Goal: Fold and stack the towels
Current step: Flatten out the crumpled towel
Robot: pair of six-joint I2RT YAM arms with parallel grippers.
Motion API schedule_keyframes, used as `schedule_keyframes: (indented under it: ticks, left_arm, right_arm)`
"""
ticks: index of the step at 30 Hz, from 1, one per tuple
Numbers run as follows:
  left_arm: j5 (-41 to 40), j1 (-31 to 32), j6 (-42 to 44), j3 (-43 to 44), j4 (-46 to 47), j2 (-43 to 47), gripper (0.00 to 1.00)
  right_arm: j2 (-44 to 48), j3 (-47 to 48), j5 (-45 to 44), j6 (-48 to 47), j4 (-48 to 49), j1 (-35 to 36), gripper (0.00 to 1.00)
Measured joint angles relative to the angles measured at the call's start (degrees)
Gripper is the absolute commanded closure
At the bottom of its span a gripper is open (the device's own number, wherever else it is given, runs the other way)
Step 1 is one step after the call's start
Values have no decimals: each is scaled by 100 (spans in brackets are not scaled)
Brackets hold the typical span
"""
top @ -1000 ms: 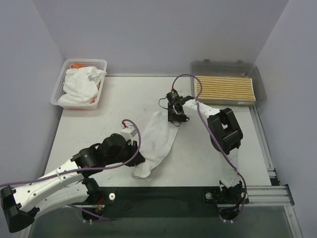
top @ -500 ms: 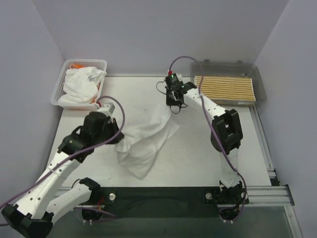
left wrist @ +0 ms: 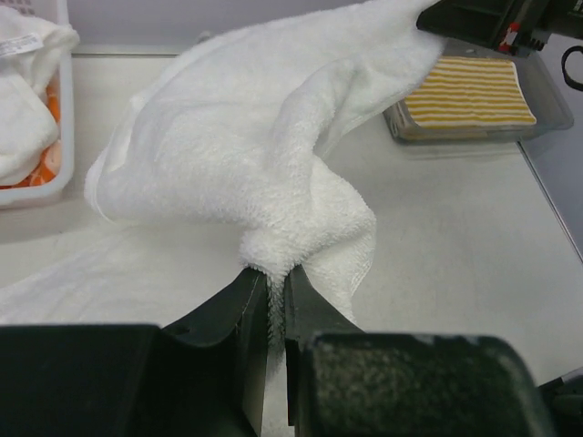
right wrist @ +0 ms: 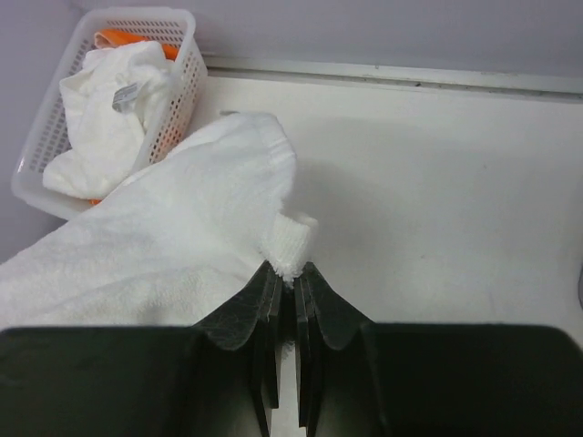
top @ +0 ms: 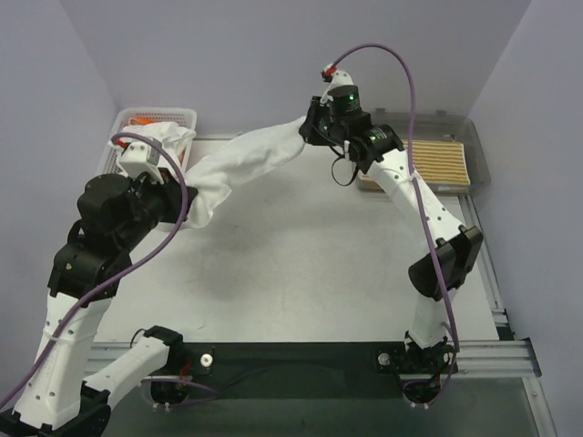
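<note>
A plain white terry towel (top: pixel 239 164) hangs stretched in the air between my two grippers, above the table's back left part. My left gripper (top: pixel 178 202) is shut on its lower left corner; the cloth sits pinched between the jaws in the left wrist view (left wrist: pixel 273 273). My right gripper (top: pixel 310 127) is shut on the opposite corner, raised high at the back; the pinched corner shows in the right wrist view (right wrist: pixel 290 264). More white towels (top: pixel 150 150) and an orange one (right wrist: pixel 127 38) lie in the basket. A yellow-and-white striped towel (top: pixel 437 164) lies folded in the tray.
The white mesh basket (top: pixel 187 118) stands at the back left corner. The grey translucent tray (top: pixel 474 146) stands at the back right. The table's back edge meets the wall. A metal rail (top: pixel 492 273) runs along the right side.
Both grippers have lifted the white towel off the table and pulled it apart. The left arm swung left and up, the right arm rose toward the back; the towel now hangs stretched.
</note>
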State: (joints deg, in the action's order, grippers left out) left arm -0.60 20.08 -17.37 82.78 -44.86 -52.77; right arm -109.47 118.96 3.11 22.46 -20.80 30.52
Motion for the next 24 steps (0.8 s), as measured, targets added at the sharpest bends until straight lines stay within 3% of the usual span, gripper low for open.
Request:
schedule_keyframes:
  ticks: [6,10,12,15,16,18,20,24]
  left_arm:
    - [957,-4,-417,-1965,114,876,100]
    - [1722,103,-1091,-3661,243,1058,96]
    - [1856,341,-1408,-4297,264,1064,89]
    - [1952,914,-1773,-4647,256,1099,70]
    - [1980,1119,-1864,-4647,315,1099,49]
    - [2035,1519,-2057,-4642,553,1128,33]
    - [2087,1823,-2197,-4618,717,1134,24]
    - [2116,1993,-2146,-4256,782,791,22]
  right_arm:
    - [1029,-2092,81,-66,555,-229,94]
    - [914,-3515,74,-66,780,-396,98]
    - [719,-4148,74,-59,809,-468,98]
    - [566,-4966,44,-48,820,-525,98]
    - [564,-5169,15,-50,820,-544,97]
    - [599,-5427,-35,-66,820,-579,94]
    - [673,-5595,-59,-116,905,-614,94]
    - [922,-5858,-90,-236,1003,-737,95]
